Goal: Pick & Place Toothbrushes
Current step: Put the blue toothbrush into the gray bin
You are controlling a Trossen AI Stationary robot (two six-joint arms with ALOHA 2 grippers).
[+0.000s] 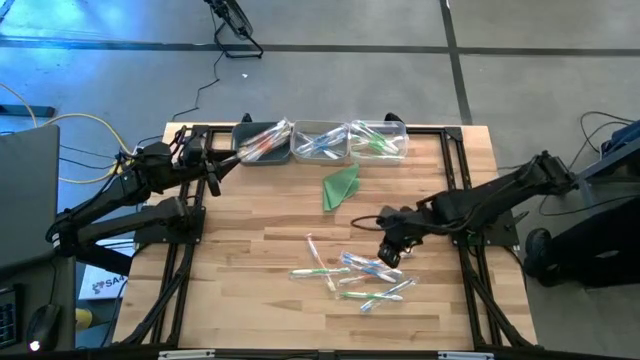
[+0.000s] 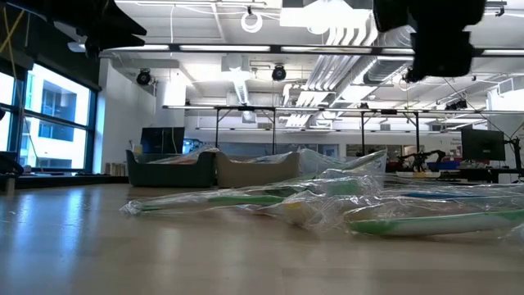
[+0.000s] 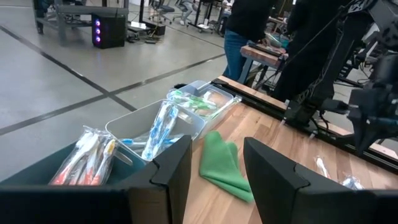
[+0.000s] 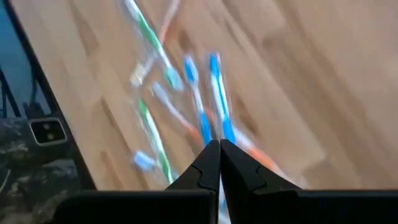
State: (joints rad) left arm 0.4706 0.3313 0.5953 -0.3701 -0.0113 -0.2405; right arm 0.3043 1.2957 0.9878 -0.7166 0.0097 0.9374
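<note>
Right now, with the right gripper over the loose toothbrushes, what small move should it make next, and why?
Probably open its fingers. The right gripper hovers shut over the loose toothbrushes on the table, apparently gripping nothing, so it must open before lowering onto one. The left gripper waits open near the bins.

Grey concrete floor [image 1: 400, 90] crossed by dark lines surrounds the wood table [image 1: 260, 215]. Windows [image 2: 49, 123] at 9 o'clock in the low view; white ceiling pipes [image 2: 344, 37] at 12 o'clock; monitor [image 2: 483, 146] at 3 o'clock.
</note>
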